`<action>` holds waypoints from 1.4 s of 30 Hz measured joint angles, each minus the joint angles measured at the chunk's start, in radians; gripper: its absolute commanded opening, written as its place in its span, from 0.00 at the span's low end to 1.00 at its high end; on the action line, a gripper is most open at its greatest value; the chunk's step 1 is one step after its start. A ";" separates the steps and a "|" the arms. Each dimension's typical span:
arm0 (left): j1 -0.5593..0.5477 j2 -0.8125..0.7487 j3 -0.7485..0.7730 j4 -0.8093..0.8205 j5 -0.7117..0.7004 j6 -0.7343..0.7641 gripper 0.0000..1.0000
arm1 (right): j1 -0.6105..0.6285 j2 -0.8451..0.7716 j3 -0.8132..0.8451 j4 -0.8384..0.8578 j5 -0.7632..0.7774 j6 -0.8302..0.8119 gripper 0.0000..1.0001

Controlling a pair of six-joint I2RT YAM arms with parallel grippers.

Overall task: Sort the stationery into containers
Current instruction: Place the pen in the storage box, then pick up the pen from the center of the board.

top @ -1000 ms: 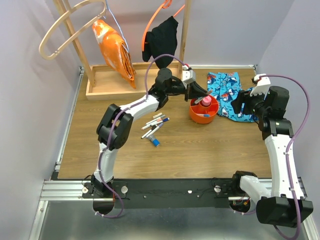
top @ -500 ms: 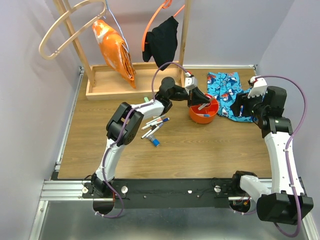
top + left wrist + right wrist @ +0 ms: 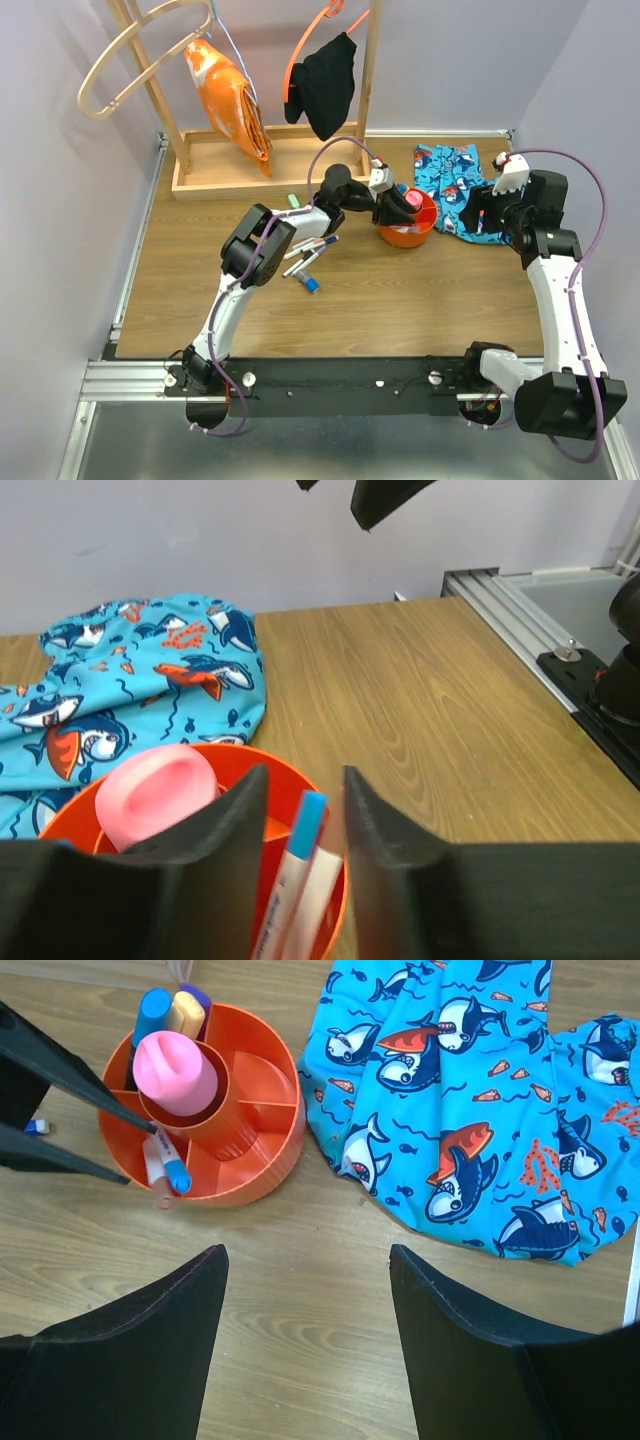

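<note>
Wooden tabletop (image 3: 400,300) bears round orange divided tub (image 3: 262,1160), markers (image 3: 160,1160) inside.

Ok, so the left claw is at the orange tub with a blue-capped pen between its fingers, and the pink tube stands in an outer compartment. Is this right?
Not quite. The pink tube stands in the round centre cup of the orange tub; the right wrist view shows it. The left claw is indeed at the tub, the blue-capped pen between its fingers.
</note>
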State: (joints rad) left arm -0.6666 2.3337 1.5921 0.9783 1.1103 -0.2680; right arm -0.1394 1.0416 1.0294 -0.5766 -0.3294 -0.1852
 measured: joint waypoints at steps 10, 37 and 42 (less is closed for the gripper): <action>0.026 -0.211 -0.099 -0.247 -0.031 0.130 0.63 | 0.000 0.007 0.000 0.019 -0.022 0.006 0.74; 0.129 -0.335 -0.005 -1.795 -0.778 0.775 0.46 | 0.000 -0.100 -0.098 0.142 -0.139 0.073 0.74; 0.128 -0.301 0.068 -1.796 -0.778 0.775 0.46 | 0.000 -0.118 -0.121 0.142 -0.139 0.082 0.74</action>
State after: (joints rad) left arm -0.5388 2.0331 1.6596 -0.8173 0.3325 0.5072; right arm -0.1394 0.9234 0.9085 -0.4343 -0.4683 -0.1036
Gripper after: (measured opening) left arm 0.460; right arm 0.743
